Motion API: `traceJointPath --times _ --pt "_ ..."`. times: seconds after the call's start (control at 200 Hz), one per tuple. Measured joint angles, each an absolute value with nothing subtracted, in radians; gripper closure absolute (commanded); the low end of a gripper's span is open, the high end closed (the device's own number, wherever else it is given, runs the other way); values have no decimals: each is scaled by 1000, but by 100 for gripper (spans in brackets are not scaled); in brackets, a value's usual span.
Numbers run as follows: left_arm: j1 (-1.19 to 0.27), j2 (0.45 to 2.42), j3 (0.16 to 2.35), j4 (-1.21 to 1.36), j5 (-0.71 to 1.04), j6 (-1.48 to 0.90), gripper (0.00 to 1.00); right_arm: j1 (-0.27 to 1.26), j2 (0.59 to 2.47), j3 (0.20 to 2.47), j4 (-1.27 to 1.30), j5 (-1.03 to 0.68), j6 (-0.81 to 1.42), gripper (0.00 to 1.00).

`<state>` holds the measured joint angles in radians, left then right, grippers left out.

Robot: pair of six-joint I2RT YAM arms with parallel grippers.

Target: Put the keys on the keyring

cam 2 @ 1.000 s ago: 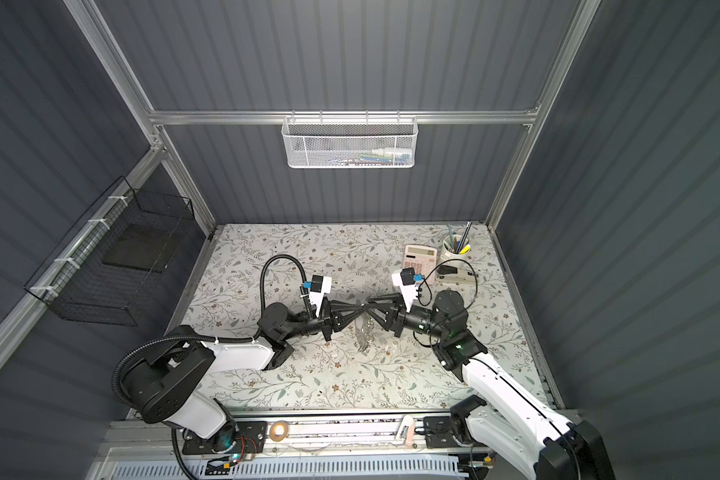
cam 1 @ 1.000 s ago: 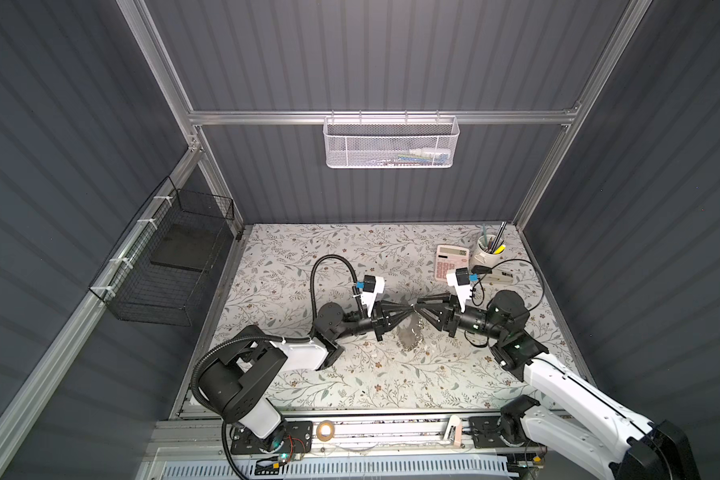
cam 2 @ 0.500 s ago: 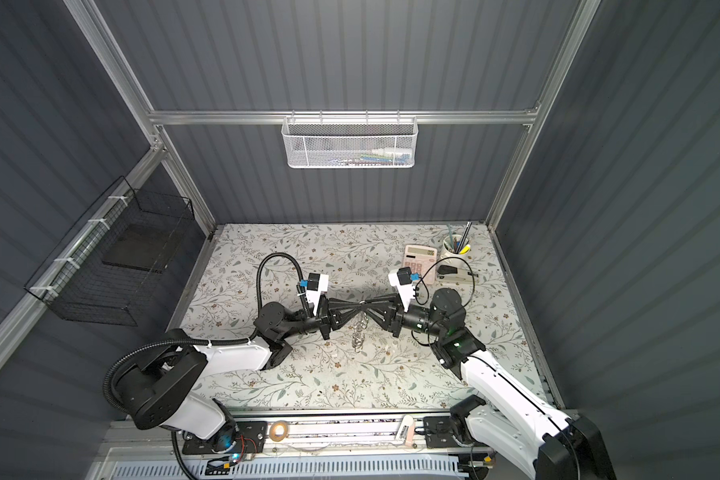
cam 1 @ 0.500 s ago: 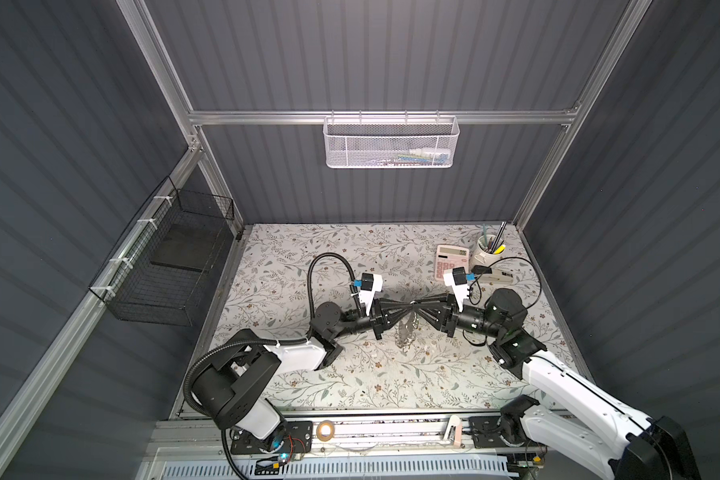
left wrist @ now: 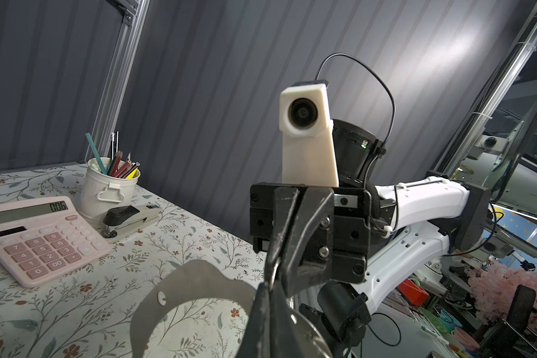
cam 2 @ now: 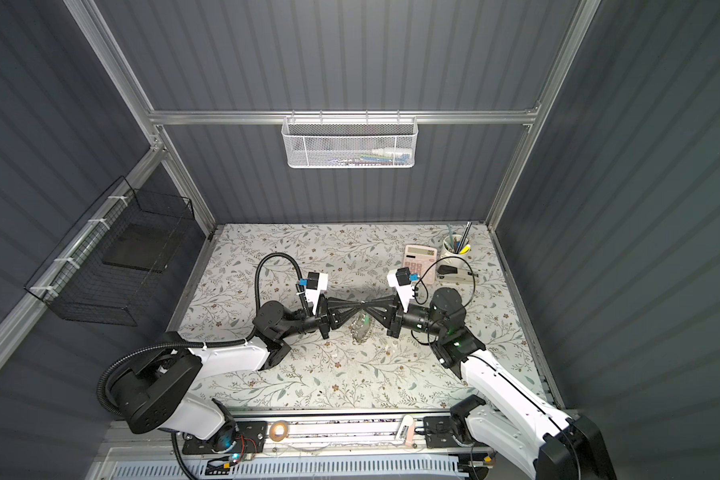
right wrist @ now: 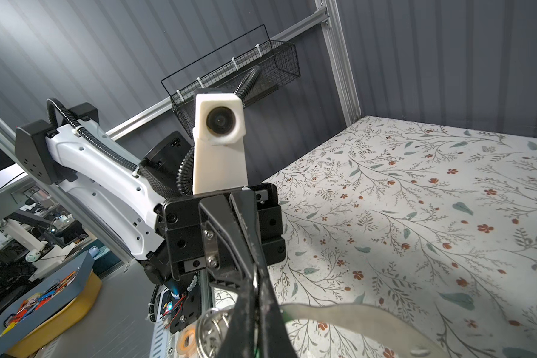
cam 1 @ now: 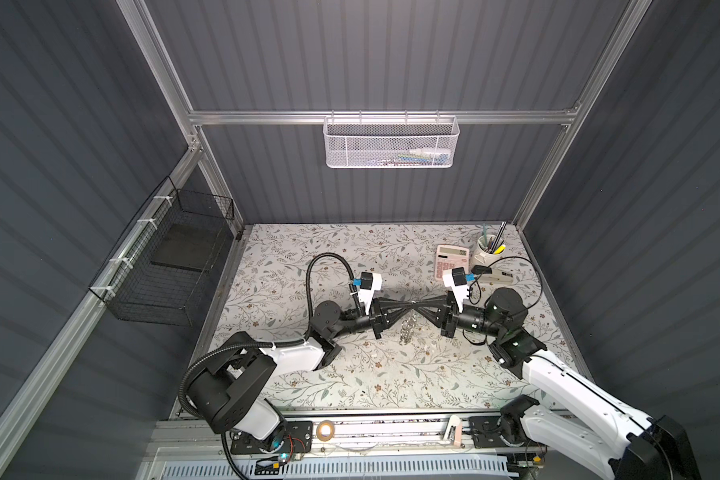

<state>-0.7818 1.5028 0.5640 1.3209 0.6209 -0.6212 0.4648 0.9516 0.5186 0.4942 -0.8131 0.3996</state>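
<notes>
Above the middle of the table my left gripper [cam 1: 408,306] and right gripper [cam 1: 417,306] meet tip to tip, both shut. The keyring hangs between them: its flat grey band [left wrist: 180,288] curves away from the left gripper [left wrist: 271,286], and silvery pieces dangle below [cam 1: 408,330] [cam 2: 360,328]. In the right wrist view the band [right wrist: 354,313] leaves my right gripper [right wrist: 258,288], with silver rings [right wrist: 211,325] on the other side. Of the keys only a green sliver [right wrist: 287,316] shows, against the right fingers. Whether it is pinched is hidden.
A pink calculator [cam 1: 452,262], a white pencil cup [cam 1: 488,248] and a stapler [cam 1: 497,274] stand at the back right. A white mesh basket [cam 1: 391,143] hangs on the back wall and a black wire basket [cam 1: 171,257] on the left wall. Small loose bits [cam 1: 427,347] lie under the grippers.
My right gripper has closed its jaws at the left gripper's tips. The left gripper has stayed shut on the keyring.
</notes>
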Motion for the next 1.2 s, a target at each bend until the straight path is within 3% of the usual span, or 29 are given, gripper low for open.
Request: traceJointPath --times 0.06,0.16,0.31,0.405,0.58,0.805,1.201 --pt "-782 1495 564 1303 620 -616 98 466 952 519 493 -813 398 100" --pt "-781 1459 564 1227 613 -574 69 469 952 520 484 -813 397 100" --pt "-766 1328 600 884 583 -446 49 478 950 522 458 -819 392 100" --pt "-765 1208 671 601 577 -308 42 479 955 523 433 -799 391 100" --pt "-765 1105 905 125 568 -25 41 486 957 523 407 -782 379 100" --pt "-765 1198 1158 -331 588 265 49 500 957 523 396 -786 365 100" --pt "-764 1377 1357 -666 595 484 53 514 957 523 396 -813 355 100"
